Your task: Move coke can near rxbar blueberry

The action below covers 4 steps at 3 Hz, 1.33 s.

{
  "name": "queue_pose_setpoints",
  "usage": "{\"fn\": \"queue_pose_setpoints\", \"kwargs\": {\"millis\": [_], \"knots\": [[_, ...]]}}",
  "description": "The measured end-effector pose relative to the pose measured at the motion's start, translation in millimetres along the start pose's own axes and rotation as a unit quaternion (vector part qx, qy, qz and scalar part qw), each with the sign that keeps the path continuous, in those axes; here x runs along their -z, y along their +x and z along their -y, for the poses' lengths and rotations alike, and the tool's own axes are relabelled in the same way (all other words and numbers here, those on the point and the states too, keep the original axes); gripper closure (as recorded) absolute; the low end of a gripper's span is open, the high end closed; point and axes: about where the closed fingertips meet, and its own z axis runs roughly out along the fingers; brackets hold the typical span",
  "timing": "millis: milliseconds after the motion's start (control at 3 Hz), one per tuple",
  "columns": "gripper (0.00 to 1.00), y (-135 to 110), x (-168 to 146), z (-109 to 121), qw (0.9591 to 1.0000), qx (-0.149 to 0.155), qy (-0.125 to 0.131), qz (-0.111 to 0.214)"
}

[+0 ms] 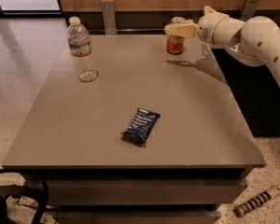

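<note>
The coke can (175, 45), red with a silver top, stands upright near the far edge of the grey table (107, 106). My gripper (173, 28) reaches in from the right at the can's upper part and covers some of it. The white arm (252, 36) extends off to the right. The rxbar blueberry (141, 125), a flat dark navy wrapper, lies in the near middle of the table, well apart from the can.
A clear plastic water bottle (81, 50) stands upright at the far left of the table. A wooden wall with metal brackets runs behind the table. A striped tool (256, 202) lies on the floor at the lower right.
</note>
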Motion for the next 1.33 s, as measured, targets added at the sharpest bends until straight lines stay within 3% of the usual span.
{"fn": "queue_pose_setpoints", "kwargs": {"millis": [667, 1333], "knots": [[0.00, 46.6, -15.6, 9.4, 0.9967, -0.063, 0.000, -0.052], [0.00, 70.8, -44.7, 5.0, 0.9951, -0.080, -0.016, -0.056]]}}
